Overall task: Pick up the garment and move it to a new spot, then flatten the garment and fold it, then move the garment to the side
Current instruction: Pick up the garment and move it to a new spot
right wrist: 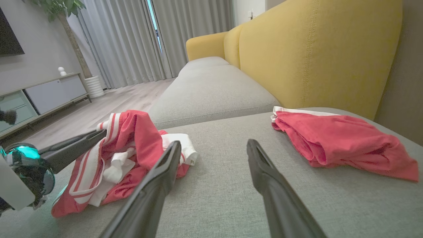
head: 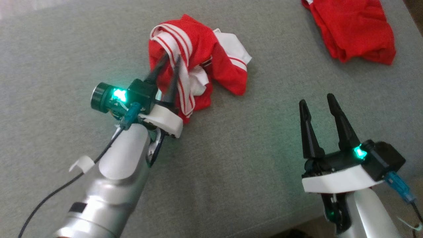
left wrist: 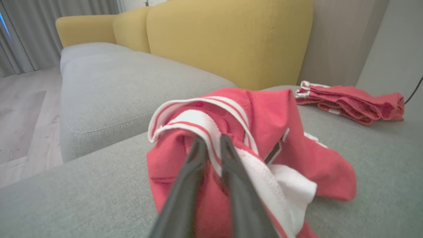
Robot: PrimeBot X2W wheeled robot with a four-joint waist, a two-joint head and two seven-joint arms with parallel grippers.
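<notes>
The garment [head: 211, 59] is a crumpled red jersey with white striped trim, heaped on the grey sofa seat [head: 248, 165]. My left gripper [head: 172, 58] reaches into its left side, the fingers a little apart, open, with the striped white band lying between and beyond the tips. The left wrist view has the same band between and beyond the left fingertips [left wrist: 211, 138] and the garment [left wrist: 281, 132] bunched behind. My right gripper [head: 317, 99] hovers open and holds nothing, to the right of the heap. In the right wrist view the garment [right wrist: 132, 132] lies left of the right gripper [right wrist: 214, 143].
A second red garment [head: 353, 29] lies folded at the far right of the seat, also seen as a flat red pile [right wrist: 337, 142]. Yellow backrests [right wrist: 314, 56] rise behind the seat. Bare grey cushion spreads between the two garments and in front.
</notes>
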